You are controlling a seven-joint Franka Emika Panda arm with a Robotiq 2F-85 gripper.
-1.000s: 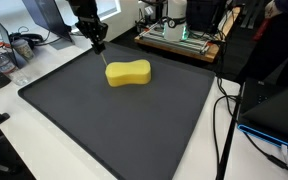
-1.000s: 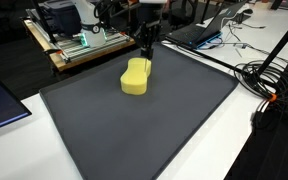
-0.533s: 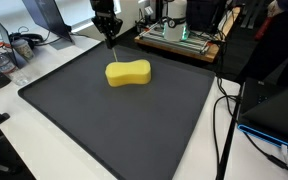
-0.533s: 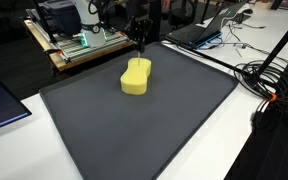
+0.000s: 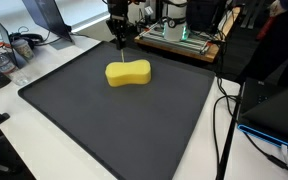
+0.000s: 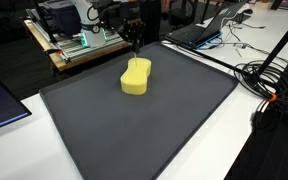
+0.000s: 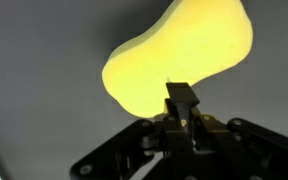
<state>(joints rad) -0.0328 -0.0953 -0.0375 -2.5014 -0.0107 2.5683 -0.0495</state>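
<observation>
Gripper (image 5: 120, 42) hangs with its jaws closed on a thin stick-like object, above the sponge on the black mat (image 5: 114, 125). Toward the far side of that mat the yellow sponge (image 5: 128, 73) lies flat, near the fingertips but not touching them.

Yellow sponge (image 5: 128, 73): peanut-shaped outline with a pinched waist and rounded lobes, plain surface, not visibly deformed. It lies flat, broad face up, on the dark grey mat (image 5: 104, 125), in the mat's far half and well inside its edges in both exterior views. The wrist view shows the sponge's top face and a strip of its side.
</observation>
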